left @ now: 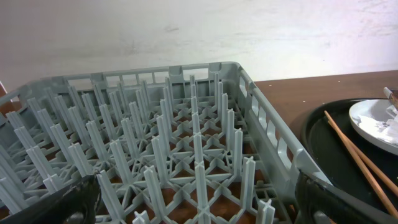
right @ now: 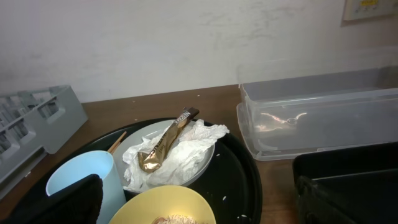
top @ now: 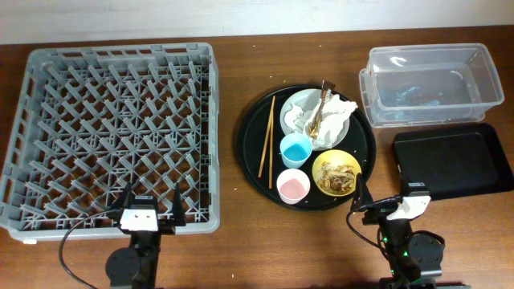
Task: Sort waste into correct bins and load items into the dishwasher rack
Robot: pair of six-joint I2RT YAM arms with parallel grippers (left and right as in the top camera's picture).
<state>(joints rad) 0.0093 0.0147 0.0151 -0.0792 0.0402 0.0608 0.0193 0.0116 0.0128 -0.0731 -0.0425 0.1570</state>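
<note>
Left gripper (top: 151, 205) hangs with jaws spread wide, empty. The dishwasher rack (left: 186, 143) lies directly ahead of its fingers, the chopsticks (left: 359, 155) off to its right; right gripper (top: 379, 199) is likewise agape, holding nothing; just ahead sit the yellow bowl (right: 168, 202) and blue cup (right: 78, 180); beyond them is the plate (right: 138, 140), bearing napkins (right: 194, 149) and the gold wrapper (right: 163, 144); ahead to its right stands the clear tub (right: 317, 112) — the black tray (right: 348, 171) nearer.

Yellow bowl (right: 155, 202) cut off at bottom edge; clear tub cropped right.
</note>
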